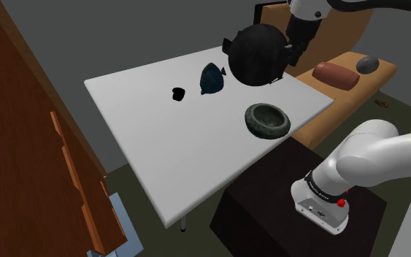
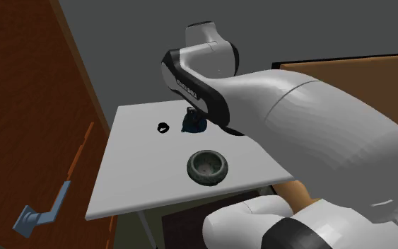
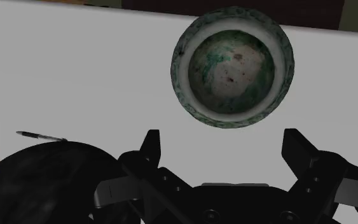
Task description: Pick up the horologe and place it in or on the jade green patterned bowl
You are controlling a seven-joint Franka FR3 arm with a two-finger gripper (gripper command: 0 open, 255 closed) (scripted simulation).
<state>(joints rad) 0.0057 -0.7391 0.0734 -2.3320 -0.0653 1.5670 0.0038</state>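
The green patterned bowl (image 1: 267, 120) (image 2: 208, 166) (image 3: 233, 63) stands empty near the white table's (image 1: 160, 139) edge by the stand. A small black loop-shaped item (image 1: 178, 93) (image 2: 164, 127), perhaps the timepiece, lies toward the table's far side. Next to it is a dark blue object (image 1: 212, 77) (image 2: 192, 124). A big black round body (image 1: 258, 55) (image 3: 44, 181) sits between them and my gripper (image 1: 293, 60) (image 3: 224, 153). The gripper hangs open above the table just short of the bowl, nothing between its fingers (image 3: 149, 149).
A brown wooden cabinet (image 1: 28, 146) runs along the shoulder view's left. Beyond the table is a tan bench (image 1: 350, 95) with a brown cushion (image 1: 335, 74) and a grey lump (image 1: 366, 64). The dark stand (image 1: 284, 212) is at lower right. A thin pen-like stick (image 3: 41, 135) lies on the table.
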